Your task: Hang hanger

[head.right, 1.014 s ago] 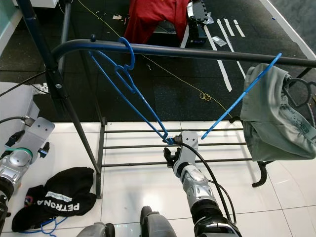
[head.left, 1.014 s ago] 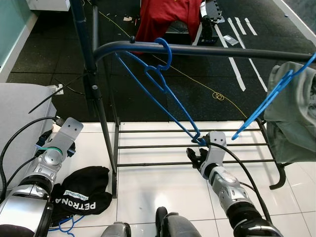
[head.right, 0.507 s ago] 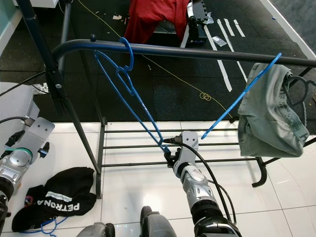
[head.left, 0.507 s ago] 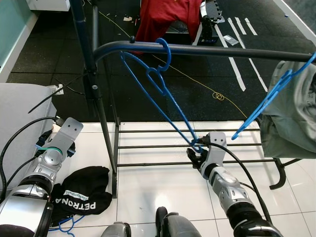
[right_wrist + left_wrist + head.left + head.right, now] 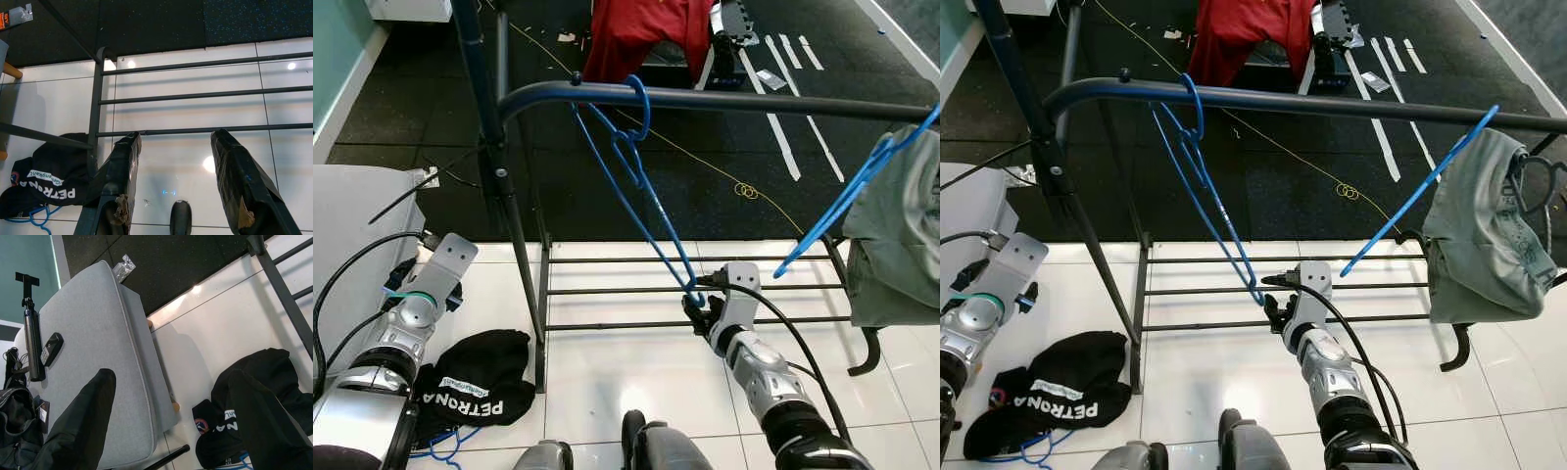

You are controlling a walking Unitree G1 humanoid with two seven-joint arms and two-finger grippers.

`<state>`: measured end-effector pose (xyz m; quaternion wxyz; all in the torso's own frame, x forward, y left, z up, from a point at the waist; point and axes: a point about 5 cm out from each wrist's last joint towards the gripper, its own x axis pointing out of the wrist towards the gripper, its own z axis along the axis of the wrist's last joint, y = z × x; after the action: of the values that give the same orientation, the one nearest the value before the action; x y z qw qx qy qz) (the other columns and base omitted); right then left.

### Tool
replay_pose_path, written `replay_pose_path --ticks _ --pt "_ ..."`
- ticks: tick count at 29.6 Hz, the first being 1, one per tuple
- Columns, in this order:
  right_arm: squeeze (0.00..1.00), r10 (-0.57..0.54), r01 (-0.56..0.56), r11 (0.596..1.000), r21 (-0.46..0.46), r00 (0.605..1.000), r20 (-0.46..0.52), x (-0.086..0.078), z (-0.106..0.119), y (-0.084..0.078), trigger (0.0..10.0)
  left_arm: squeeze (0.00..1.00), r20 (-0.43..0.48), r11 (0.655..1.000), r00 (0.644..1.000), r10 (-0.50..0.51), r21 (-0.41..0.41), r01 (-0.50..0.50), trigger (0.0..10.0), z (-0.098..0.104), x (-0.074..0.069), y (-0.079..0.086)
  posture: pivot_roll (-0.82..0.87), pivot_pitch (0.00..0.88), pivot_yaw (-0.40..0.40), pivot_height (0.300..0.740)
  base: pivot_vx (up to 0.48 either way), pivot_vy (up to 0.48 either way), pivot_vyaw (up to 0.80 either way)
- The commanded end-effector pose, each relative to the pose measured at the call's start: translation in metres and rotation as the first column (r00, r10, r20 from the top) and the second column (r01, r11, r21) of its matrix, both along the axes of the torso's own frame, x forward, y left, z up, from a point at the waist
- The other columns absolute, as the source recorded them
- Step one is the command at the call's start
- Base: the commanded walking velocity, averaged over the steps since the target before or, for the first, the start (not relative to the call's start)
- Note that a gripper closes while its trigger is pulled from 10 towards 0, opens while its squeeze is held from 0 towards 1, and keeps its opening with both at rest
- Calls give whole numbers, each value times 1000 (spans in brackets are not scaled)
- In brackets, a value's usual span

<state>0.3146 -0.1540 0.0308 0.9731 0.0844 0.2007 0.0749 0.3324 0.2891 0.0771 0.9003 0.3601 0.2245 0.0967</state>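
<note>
A blue hanger (image 5: 651,211) hangs by its hook on the dark rail (image 5: 754,101) of a clothes rack. Its body slants down toward me and its lowest corner ends just above my right gripper (image 5: 700,307). That gripper is low in front of the rack's bottom bars (image 5: 626,291). In the right wrist view the right gripper (image 5: 176,135) is open, with nothing between its fingers (image 5: 122,166). My left gripper (image 5: 172,376) is also open, held low at my left over the floor.
A second blue hanger and a grey garment (image 5: 901,235) on its own dark hanger hang at the rail's right end. The rack's upright post (image 5: 504,196) stands to the left. A black garment (image 5: 475,382) lies on the white tiles beside a grey cushion (image 5: 352,215). A red garment (image 5: 641,34) hangs farther back.
The blue hanger has swung on the rail, its lower end shifting left and its body turning more edge-on. The grey garment at the right sways. My arms have barely moved.
</note>
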Motion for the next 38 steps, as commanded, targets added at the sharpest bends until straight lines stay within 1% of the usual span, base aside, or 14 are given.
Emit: replay_pose_path --ticks 1,19,26,32,38 --pt "0 3 -3 1000 0 999 -35 -6 -8 -1 10000 0 -38 1000 999 17 11 -17 10000 -7 -6 4 12 160 -34 740 0 0 0" --pt "0 -10 9 1000 -10 1000 -27 -4 -6 -4 10000 0 -38 1000 999 16 10 -16 10000 -7 -5 3 -15 164 -28 740 0 0 0" --pt "0 -12 12 1000 0 1000 -25 -3 -5 -1 10000 0 -37 1000 999 18 11 -17 10000 -5 -5 5 1 171 -18 740 0 0 0" --pt "0 -23 24 1000 4 1000 -19 -3 -5 -3 10000 0 -37 1000 999 18 11 -18 10000 -5 -5 5 11 175 -23 740 0 0 0" --pt "0 -21 21 1000 10 1000 -15 -3 -4 1 10000 0 -38 1000 999 20 12 -20 10000 -5 -6 7 4 178 -5 740 0 0 0"
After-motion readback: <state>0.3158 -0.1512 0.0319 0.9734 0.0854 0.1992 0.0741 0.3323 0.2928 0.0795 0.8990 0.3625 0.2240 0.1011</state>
